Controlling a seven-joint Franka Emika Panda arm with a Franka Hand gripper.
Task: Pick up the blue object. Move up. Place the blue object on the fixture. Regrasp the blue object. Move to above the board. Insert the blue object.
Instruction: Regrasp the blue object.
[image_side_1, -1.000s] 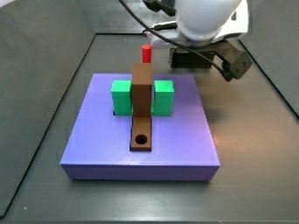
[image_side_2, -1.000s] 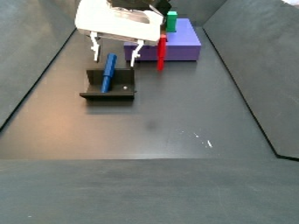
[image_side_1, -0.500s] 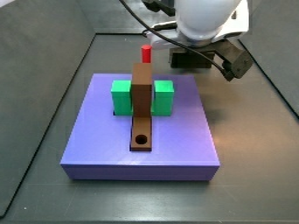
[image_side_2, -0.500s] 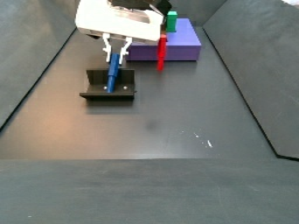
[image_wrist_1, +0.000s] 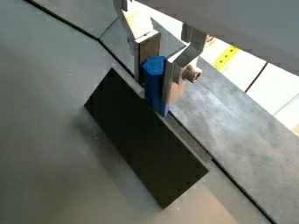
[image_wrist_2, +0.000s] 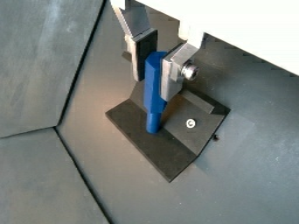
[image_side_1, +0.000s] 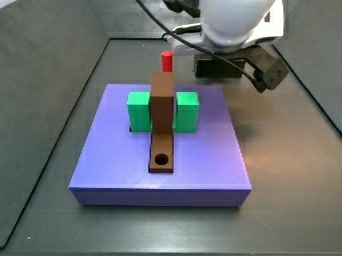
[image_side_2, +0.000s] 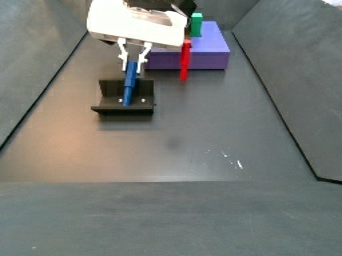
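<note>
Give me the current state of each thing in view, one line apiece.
Gripper: over the fixture, fingers either side of the blue object; clamped.
Blue object: upright, lower end on the fixture.
Fixture: on the floor, beside the board.
Board: flat, red peg upright.

A dark grey floor is spreading flat and reflecting soft light. Dark walls are rising around it. Small pale specks are lying on the floor.
</note>
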